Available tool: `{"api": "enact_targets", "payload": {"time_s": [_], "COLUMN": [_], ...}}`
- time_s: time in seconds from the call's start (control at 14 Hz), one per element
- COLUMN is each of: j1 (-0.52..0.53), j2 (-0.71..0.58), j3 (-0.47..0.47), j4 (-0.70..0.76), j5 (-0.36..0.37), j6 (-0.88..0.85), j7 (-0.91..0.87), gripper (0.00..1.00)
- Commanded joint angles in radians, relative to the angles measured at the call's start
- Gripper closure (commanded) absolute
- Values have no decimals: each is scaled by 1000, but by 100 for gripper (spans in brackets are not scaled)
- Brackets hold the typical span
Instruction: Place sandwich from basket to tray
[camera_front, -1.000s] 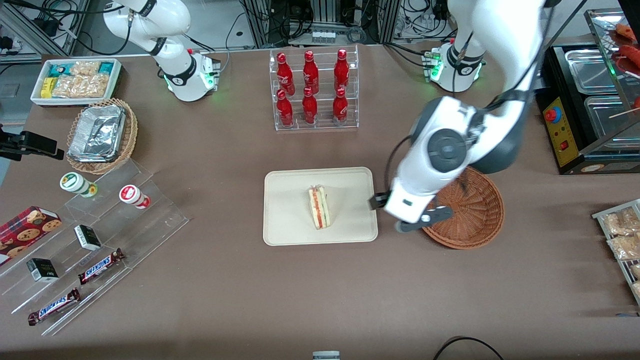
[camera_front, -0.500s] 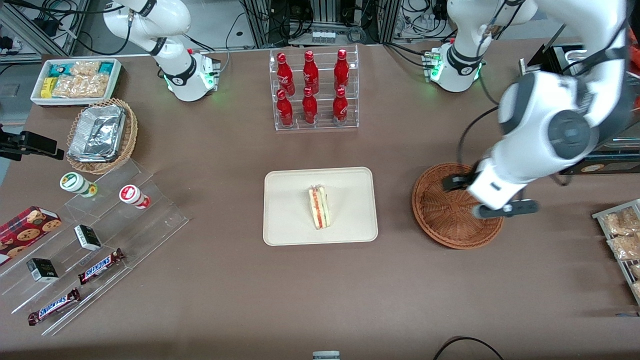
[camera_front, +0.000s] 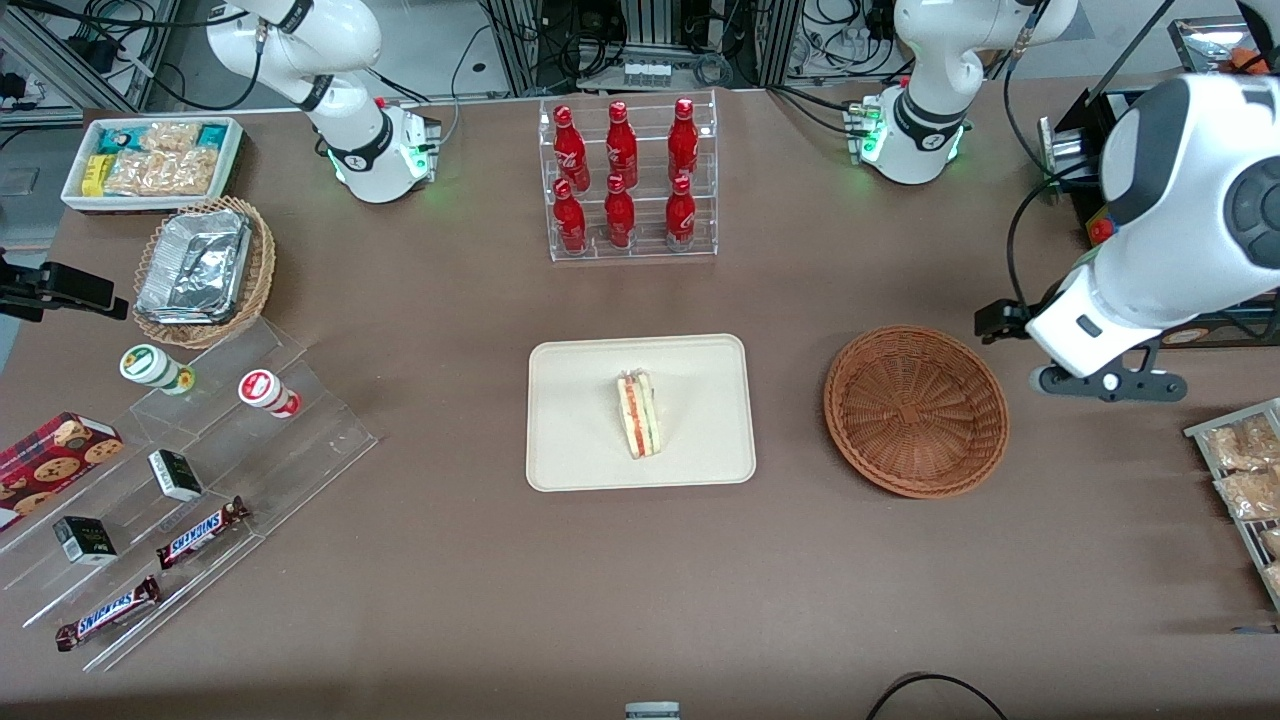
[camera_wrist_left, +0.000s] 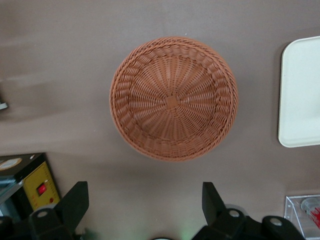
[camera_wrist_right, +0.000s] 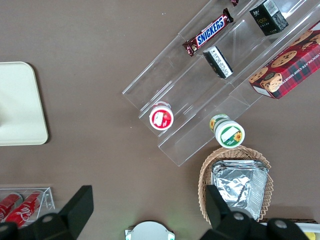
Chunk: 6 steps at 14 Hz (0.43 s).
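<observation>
on the cream tray (camera_front: 580, 420) near the middle of the brown table (camera_front: 700, 580) the sandwich (camera_front: 638, 414) rests on its side, its red, orange and green filling edge showing along its length, well inside the tray's low rim and touching nothing else. the round reddish-brown basket (camera_front: 916, 410) sits on the table beside the tray, toward the working arm's end, apart from it with a strip of bare table between; nothing lies inside it. in the left wrist view the basket (camera_wrist_left: 173, 97) shows its woven bottom fully bare, and a rounded corner of the tray (camera_wrist_left: 300, 95) sits near it. the gripper (camera_wrist_left: 142, 202) hangs in the air above the table, off the basket on the side away from the tray, near the black appliance with a yellow panel (camera_front: 1115, 262); its two dark fingers (camera_wrist_left: 74, 201) stand wide apart with nothing between them. in the front view the gripper (camera_front: 1085, 360) shows at the end of the white arm, higher than the basket and clear of it. farther from the front camera than the tray stands a clear rack of red bottles (camera_front: 626, 178).
</observation>
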Motion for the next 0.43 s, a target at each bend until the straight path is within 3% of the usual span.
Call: {"api": "enact_targets", "payload": {"time_s": [0.0, 0.36], "j1": [42, 73], "j2": [-8, -38], "j3": [-5, -4], "j4": [70, 84], "j5": [7, -9], "j6": [-102, -153], "j7": [-22, -26], "gripper": [0, 0]}}
